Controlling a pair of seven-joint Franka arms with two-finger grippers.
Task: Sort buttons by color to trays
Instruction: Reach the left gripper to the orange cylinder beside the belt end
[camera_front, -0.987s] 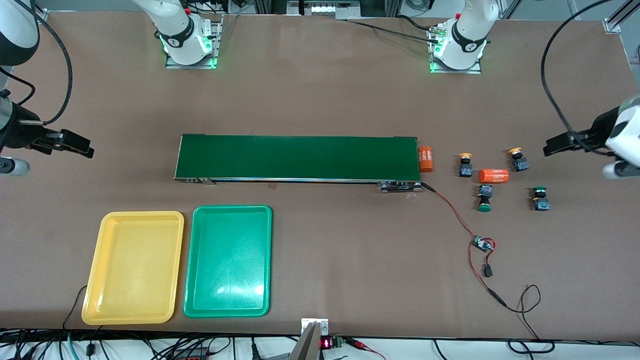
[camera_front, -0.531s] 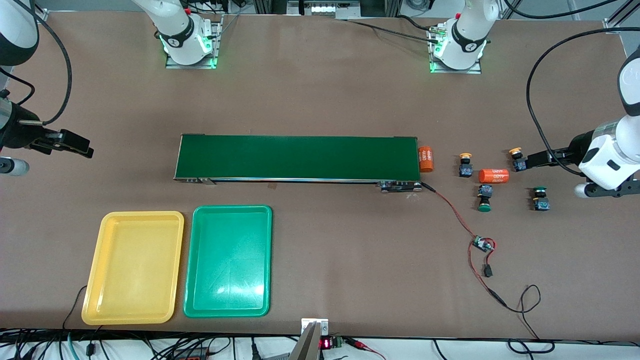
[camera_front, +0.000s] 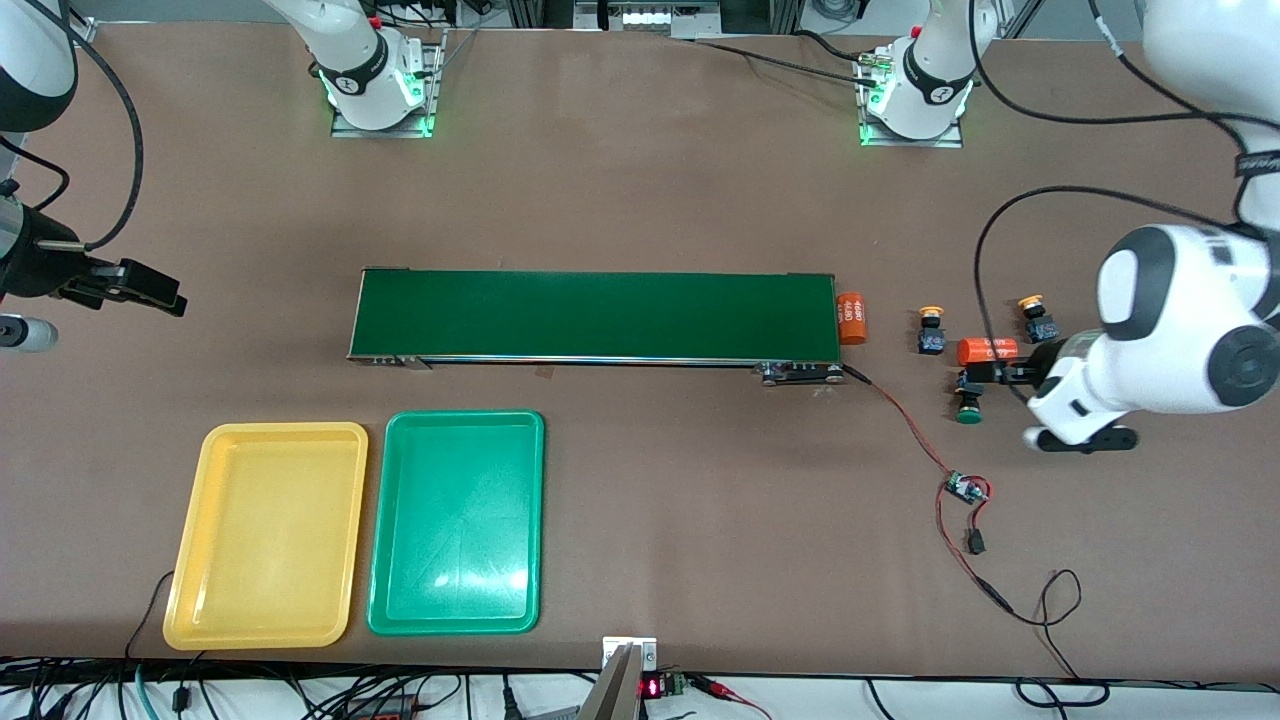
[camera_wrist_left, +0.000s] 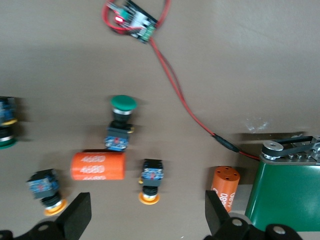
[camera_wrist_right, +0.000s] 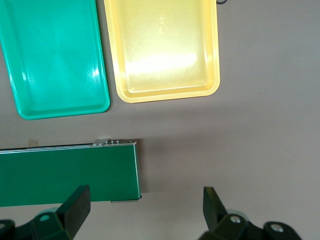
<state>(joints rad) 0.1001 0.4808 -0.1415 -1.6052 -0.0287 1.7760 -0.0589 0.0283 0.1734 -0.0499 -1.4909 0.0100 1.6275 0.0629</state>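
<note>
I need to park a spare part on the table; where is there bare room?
Free: both trays, yellow and green, and the tabletop between the green tray and the red wire. Crowded: the buttons past the conveyor's end, under the left end effector.

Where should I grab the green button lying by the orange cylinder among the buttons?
Probably the neck of the green button, just below its cap, coming straight down with the open left pincer, fingers closing across its width. It lies on its side, cap toward the front camera. Its black body sits close against the orange cylinder, so the cap end is freer.
</note>
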